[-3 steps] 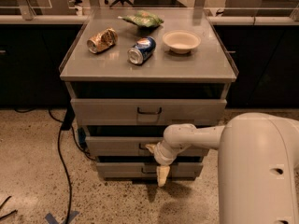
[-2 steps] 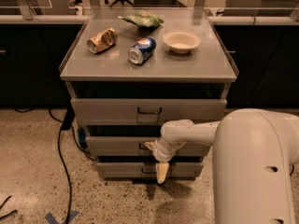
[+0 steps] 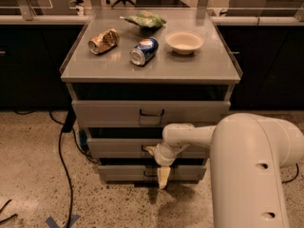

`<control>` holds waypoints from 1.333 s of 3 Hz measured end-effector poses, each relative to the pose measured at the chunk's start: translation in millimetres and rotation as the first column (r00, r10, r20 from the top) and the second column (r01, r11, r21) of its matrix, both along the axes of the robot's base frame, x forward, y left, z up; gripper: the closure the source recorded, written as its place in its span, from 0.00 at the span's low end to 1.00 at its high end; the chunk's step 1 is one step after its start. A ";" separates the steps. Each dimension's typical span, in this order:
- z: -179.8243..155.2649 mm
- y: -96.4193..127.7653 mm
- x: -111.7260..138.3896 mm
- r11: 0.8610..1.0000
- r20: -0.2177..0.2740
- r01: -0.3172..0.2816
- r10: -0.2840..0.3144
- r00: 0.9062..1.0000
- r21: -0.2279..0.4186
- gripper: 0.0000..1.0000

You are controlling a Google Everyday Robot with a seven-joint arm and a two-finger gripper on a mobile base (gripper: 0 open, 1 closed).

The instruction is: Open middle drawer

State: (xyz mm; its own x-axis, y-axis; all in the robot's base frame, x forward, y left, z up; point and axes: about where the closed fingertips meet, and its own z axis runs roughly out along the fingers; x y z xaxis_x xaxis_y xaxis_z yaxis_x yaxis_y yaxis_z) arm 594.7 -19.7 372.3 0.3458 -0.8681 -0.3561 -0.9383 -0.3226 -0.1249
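Not much has changed in the last second tbh: the arm (image 3: 190, 134) has slid a touch to the left and the robot's body (image 3: 256, 175) fills a bit more of the right side. The middle drawer (image 3: 118, 147) looks as shut as it was, and I can't see that its front has come forward at all. It sits in the cabinet (image 3: 199, 65) between the top drawer (image 3: 109, 113) and the bottom drawer (image 3: 123, 173). The gripper (image 3: 161, 167) hangs right in front of the middle drawer's centre, covering most of the handle (image 3: 144, 148), with its pale tip dangling over the bottom drawer. The claw is open, not closed on the handle. My guess is it's lining up the grab and the pull hasn't started. The risk is catching the bottom handle instead.
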 end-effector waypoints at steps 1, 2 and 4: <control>0.0 0.0 0.1 1.000 0.000 0.000 0.000 1.000 0.000 0.00; -0.1 0.0 0.0 1.000 0.000 0.000 0.000 1.000 0.000 0.20; -0.1 0.0 0.0 1.000 0.000 0.000 0.000 1.000 0.000 0.64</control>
